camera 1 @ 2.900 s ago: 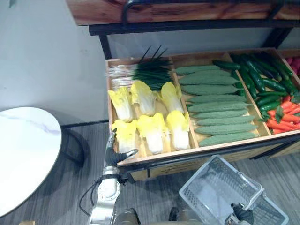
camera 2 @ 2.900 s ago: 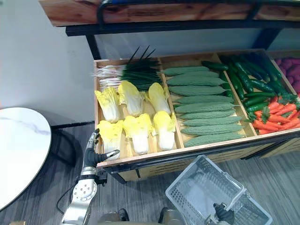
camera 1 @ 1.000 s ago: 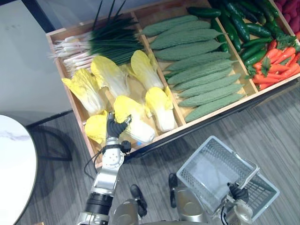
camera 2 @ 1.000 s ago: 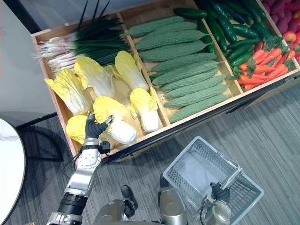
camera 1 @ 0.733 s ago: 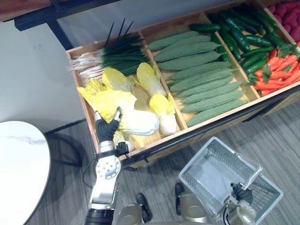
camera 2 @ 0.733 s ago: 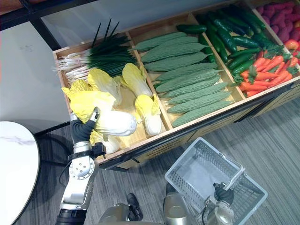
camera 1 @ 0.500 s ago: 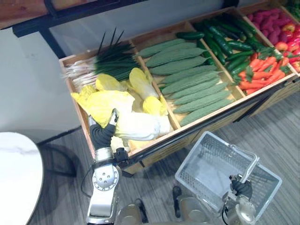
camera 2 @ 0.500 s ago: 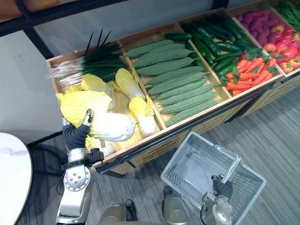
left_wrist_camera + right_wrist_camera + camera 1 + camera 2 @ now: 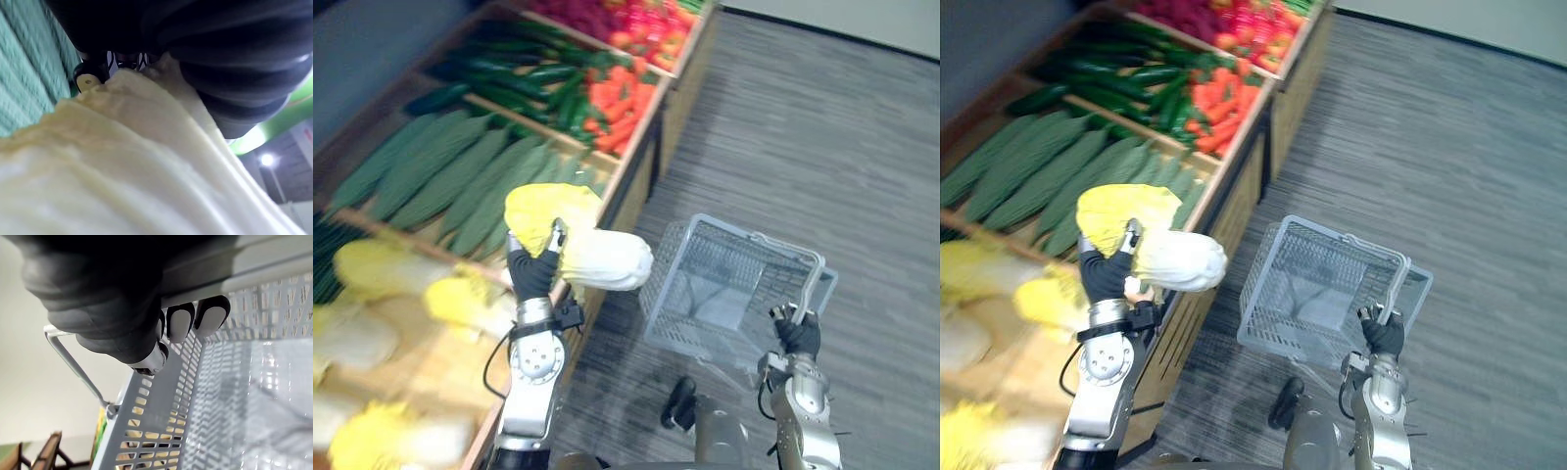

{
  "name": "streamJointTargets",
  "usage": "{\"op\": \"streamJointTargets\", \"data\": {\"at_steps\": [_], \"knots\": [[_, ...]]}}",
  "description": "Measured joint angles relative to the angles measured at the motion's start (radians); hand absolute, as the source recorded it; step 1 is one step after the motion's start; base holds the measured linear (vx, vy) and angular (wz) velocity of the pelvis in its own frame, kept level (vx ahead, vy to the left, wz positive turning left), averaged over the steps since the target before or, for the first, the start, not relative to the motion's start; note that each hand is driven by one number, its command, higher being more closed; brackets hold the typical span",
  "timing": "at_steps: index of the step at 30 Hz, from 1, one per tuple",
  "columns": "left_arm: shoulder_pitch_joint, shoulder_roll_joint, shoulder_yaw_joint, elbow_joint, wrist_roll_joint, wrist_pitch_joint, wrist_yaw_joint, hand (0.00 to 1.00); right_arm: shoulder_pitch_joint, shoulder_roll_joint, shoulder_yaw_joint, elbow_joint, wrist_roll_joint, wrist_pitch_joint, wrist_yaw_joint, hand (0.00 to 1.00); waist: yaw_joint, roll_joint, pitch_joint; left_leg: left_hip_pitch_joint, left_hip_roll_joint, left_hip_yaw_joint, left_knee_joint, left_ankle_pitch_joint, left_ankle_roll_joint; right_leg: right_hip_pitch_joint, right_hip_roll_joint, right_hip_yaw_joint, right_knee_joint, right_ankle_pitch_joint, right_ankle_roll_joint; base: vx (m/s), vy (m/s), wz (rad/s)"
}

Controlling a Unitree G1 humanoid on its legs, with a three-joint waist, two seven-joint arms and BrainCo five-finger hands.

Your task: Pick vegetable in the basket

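Note:
My left hand (image 9: 532,274) is shut on a napa cabbage (image 9: 597,257) with yellow leaves and a white stalk end, held in the air over the front edge of the wooden display crate (image 9: 634,147). The cabbage's pale stalk (image 9: 122,171) lies close against the hand's dark cover. To its right hangs an empty grey plastic basket (image 9: 724,294). My right hand (image 9: 797,333) is shut on the basket's handle (image 9: 234,264), fingers curled round the bar.
The crate holds more napa cabbages (image 9: 460,304), ridged bitter gourds (image 9: 440,176), cucumbers (image 9: 529,78), carrots (image 9: 617,98) and red produce (image 9: 636,20) in compartments. Grey plank floor (image 9: 822,127) stretches to the right of the stand.
The camera has swung to the right. My left hand has lifted the cabbage out of the crate and carried it towards the basket, which my right hand still holds.

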Motion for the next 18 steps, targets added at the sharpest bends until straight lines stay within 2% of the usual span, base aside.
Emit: {"op": "streamJointTargets", "data": {"at_steps": [1,2,3,4,5,7,8,9,11,13,15,18], "knots": [[0.0,0.004,-0.006,0.014,-0.006,0.0,-0.007,1.0,0.0,-0.009,0.008,0.0,0.0,0.0,0.0,1.0,0.0,0.0,0.0,-0.027,0.014,-0.058,0.074,0.074,0.036,0.023,0.018,0.028,-0.023,0.0,0.0,0.28,-0.064,-1.42],[0.002,0.01,-0.024,0.038,-0.01,0.0,-0.009,1.0,-0.006,-0.024,0.028,-0.001,0.001,-0.001,-0.002,1.0,0.002,0.005,-0.003,-0.089,-0.01,-0.201,0.163,0.035,-0.017,0.059,0.036,0.082,-0.068,0.001,-0.002,0.28,0.031,-1.39],[0.001,0.011,-0.045,0.053,-0.02,0.0,-0.013,1.0,-0.018,-0.038,0.031,-0.001,0.002,-0.001,-0.006,1.0,0.005,0.005,-0.003,-0.167,-0.082,-0.342,0.183,-0.035,-0.058,0.083,0.042,0.14,-0.098,0.001,-0.002,0.29,0.083,-1.38],[0.003,0.01,-0.05,0.055,-0.023,0.0,-0.019,1.0,-0.023,-0.04,0.031,-0.001,0.003,-0.002,-0.007,1.0,0.008,0.004,-0.003,-0.201,-0.117,-0.398,0.17,-0.059,-0.064,0.092,0.042,0.167,-0.107,0.001,-0.002,0.3,0.131,-1.4],[0.005,0.011,-0.058,0.073,-0.026,0.001,-0.029,1.0,-0.03,-0.041,0.031,-0.001,0.002,-0.002,-0.006,1.0,0.026,0.004,-0.003,-0.246,-0.186,-0.496,0.112,-0.099,-0.085,0.118,0.035,0.223,-0.124,0.015,0.018,0.29,0.16,-1.18],[0.005,0.011,-0.068,0.099,-0.027,0.003,-0.03,1.0,-0.03,-0.053,0.039,0.009,0.002,-0.002,-0.005,1.0,0.039,0.007,-0.004,-0.302,-0.277,-0.641,-0.074,-0.114,-0.129,0.153,0.014,0.278,-0.132,0.034,0.05,0.3,0.211,-1.17],[0.005,0.01,-0.072,0.102,-0.027,0.003,-0.03,1.0,-0.029,-0.053,0.039,0.01,0.003,-0.002,-0.005,1.0,0.047,0.011,-0.005,-0.31,-0.292,-0.678,-0.148,-0.102,-0.148,0.156,0.011,0.296,-0.13,0.035,0.06,0.29,0.289,-1.27],[0.005,-0.003,-0.081,0.108,-0.028,0.005,-0.033,1.0,-0.026,-0.075,0.044,0.013,0.003,-0.003,-0.004,1.0,0.056,0.04,-0.004,-0.313,-0.285,-0.73,-0.347,0.077,-0.169,0.176,0.037,0.341,-0.131,0.027,0.099,0.23,0.249,-0.98],[0.005,0.005,-0.098,0.128,-0.035,0.015,-0.053,1.0,-0.009,-0.067,0.061,0.034,0.006,-0.001,0.0,1.0,0.036,0.025,-0.019,-0.275,-0.309,-0.709,-0.372,0.068,-0.169,0.198,0.011,0.377,-0.167,0.042,0.13,0.23,0.231,-0.42],[0.002,0.022,-0.127,0.129,-0.049,0.019,-0.078,1.0,0.012,-0.046,0.095,0.034,0.025,0.0,0.019,1.0,0.025,-0.005,-0.036,-0.243,-0.349,-0.669,-0.455,0.092,-0.136,0.206,-0.028,0.399,-0.234,0.07,0.142,0.24,0.23,-0.14],[-0.001,0.022,-0.151,0.136,-0.05,0.022,-0.093,1.0,0.016,-0.044,0.128,0.034,0.056,0.003,0.044,1.0,0.021,-0.005,-0.036,-0.236,-0.363,-0.656,-0.471,0.092,-0.135,0.211,-0.041,0.409,-0.258,0.079,0.149,0.13,0.118,-0.18],[-0.019,0.032,-0.204,0.179,-0.043,0.035,-0.098,1.0,0.037,-0.035,0.207,0.034,0.093,0.006,0.09,1.0,0.023,-0.005,-0.036,-0.21,-0.357,-0.64,-0.491,0.092,-0.135,0.231,-0.033,0.444,-0.289,0.1,0.141,0.08,0.049,-0.14]]}}
